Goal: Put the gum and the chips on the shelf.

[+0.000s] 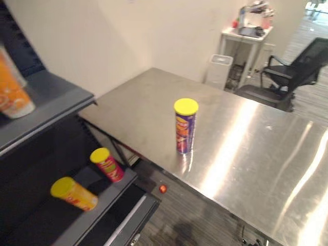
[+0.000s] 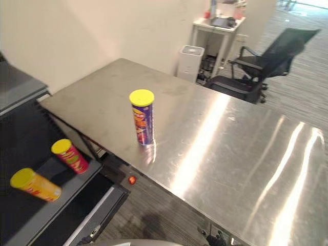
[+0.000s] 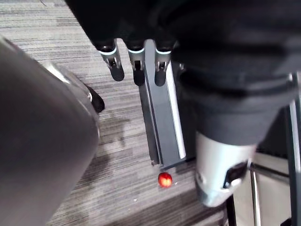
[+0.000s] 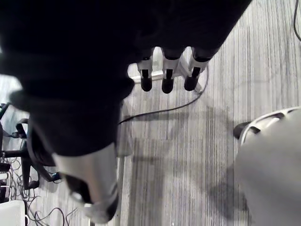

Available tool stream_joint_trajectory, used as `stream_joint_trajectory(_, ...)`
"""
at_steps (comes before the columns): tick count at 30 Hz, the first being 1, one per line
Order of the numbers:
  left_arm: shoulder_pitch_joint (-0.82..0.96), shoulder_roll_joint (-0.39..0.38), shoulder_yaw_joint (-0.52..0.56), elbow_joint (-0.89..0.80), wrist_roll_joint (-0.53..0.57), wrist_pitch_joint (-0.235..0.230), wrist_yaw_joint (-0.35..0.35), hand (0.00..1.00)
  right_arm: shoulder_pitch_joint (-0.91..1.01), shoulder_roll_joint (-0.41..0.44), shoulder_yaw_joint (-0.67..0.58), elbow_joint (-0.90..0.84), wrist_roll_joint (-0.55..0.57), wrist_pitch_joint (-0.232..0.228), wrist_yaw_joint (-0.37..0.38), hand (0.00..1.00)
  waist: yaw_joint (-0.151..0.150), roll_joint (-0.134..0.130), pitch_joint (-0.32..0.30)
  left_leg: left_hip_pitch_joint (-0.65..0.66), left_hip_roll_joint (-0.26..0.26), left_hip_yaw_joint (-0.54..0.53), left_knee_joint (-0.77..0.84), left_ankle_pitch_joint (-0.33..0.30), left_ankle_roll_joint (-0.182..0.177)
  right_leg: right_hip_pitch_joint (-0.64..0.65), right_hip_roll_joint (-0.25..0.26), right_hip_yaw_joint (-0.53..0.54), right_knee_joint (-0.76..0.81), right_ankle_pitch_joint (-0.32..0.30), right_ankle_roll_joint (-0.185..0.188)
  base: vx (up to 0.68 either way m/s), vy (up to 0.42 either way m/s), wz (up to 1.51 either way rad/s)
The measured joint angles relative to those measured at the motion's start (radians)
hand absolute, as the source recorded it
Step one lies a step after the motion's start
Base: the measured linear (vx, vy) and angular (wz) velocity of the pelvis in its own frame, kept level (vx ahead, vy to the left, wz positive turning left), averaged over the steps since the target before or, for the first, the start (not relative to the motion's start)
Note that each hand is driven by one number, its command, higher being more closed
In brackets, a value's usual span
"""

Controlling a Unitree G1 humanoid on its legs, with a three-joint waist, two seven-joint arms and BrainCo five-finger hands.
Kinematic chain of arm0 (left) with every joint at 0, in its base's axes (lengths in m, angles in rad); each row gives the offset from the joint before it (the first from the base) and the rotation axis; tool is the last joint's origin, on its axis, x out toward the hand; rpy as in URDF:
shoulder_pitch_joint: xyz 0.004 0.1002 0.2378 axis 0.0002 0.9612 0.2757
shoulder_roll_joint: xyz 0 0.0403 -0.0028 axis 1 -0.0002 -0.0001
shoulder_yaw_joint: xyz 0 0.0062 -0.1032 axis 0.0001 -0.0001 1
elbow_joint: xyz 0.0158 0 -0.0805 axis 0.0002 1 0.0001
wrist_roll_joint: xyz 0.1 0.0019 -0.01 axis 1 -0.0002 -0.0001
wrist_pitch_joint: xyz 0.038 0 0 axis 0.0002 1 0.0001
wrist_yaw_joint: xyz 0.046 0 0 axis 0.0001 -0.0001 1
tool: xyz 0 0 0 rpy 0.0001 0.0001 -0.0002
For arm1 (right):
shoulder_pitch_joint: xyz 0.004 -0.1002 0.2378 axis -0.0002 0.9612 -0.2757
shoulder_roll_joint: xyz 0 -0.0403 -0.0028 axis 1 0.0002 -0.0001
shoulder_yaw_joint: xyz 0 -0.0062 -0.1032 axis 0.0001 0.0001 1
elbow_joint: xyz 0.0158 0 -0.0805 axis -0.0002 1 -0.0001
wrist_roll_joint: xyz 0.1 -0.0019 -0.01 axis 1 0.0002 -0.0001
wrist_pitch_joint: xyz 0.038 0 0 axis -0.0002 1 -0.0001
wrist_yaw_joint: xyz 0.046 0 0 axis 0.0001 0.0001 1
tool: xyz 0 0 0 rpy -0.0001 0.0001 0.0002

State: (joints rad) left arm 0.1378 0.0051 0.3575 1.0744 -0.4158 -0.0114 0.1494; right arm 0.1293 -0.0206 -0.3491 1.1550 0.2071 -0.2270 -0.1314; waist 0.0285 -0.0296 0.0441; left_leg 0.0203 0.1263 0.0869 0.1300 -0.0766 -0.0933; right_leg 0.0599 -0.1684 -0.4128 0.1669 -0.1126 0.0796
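Purple, yellow-lidded chips can (image 1: 185, 128) stands upright near the worktop's (image 1: 154, 97) edge, dead ahead, neither arm plainly nearer, while left hand (image 3: 136, 68) and right hand (image 4: 167, 77) hang slack-fingered and empty above the floor (image 4: 188, 155).

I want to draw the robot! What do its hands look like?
The left robot hand and right robot hand look alike: a dark cover over the back, a row of silver fingers with dark tips, and a thick silver thumb set apart.

A chips can (image 1: 185, 127) stands upright on the steel table (image 1: 246, 148). The dark shelf (image 1: 56, 95) carries a red can (image 1: 107, 164), an orange can (image 1: 75, 193) and, higher, an orange cup (image 1: 12, 95).
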Motion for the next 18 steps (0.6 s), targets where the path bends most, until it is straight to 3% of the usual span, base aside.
stream_joint_trajectory(7, -0.026, 0.021, -0.031, 0.042, 0.051, 0.002, 0.007, 0.00, -0.001, 0.026, -0.078, 0.001, 0.012, -0.005, -0.010, 0.00, -0.007, 0.002, 0.009, 0.046, -0.023, 0.046, -0.170, 0.084, -0.001, -0.001, 0.005, 0.023, -0.072, 0.001, 0.004, -0.09, 0.007, 0.06)
stream_joint_trajectory(9, -0.028, 0.028, -0.072, 0.055, 0.079, 0.002, 0.010, 0.00, -0.011, 0.019, -0.087, 0.001, 0.012, -0.005, -0.017, 0.00, -0.033, 0.023, 0.021, 0.072, -0.016, 0.066, -0.226, 0.084, -0.001, -0.004, 0.024, 0.032, -0.094, 0.006, 0.014, -0.19, 0.024, -0.09)
stream_joint_trajectory(11, -0.032, 0.040, -0.088, 0.063, 0.079, 0.007, 0.003, 0.00, -0.002, 0.021, -0.106, 0.004, 0.012, -0.003, -0.022, 0.00, -0.049, 0.018, 0.022, 0.071, -0.011, 0.078, -0.231, 0.084, 0.000, -0.004, 0.027, 0.043, -0.107, 0.008, 0.028, -0.16, 0.028, -0.10)
stream_joint_trajectory(18, -0.039, 0.056, -0.127, 0.079, 0.086, 0.005, -0.008, 0.00, 0.055, 0.025, -0.112, 0.000, 0.080, 0.008, -0.029, 0.00, -0.053, 0.016, 0.014, 0.073, -0.009, 0.229, -0.233, 0.059, 0.004, -0.064, 0.046, 0.198, -0.133, 0.041, 0.039, -0.06, 0.050, -0.58)
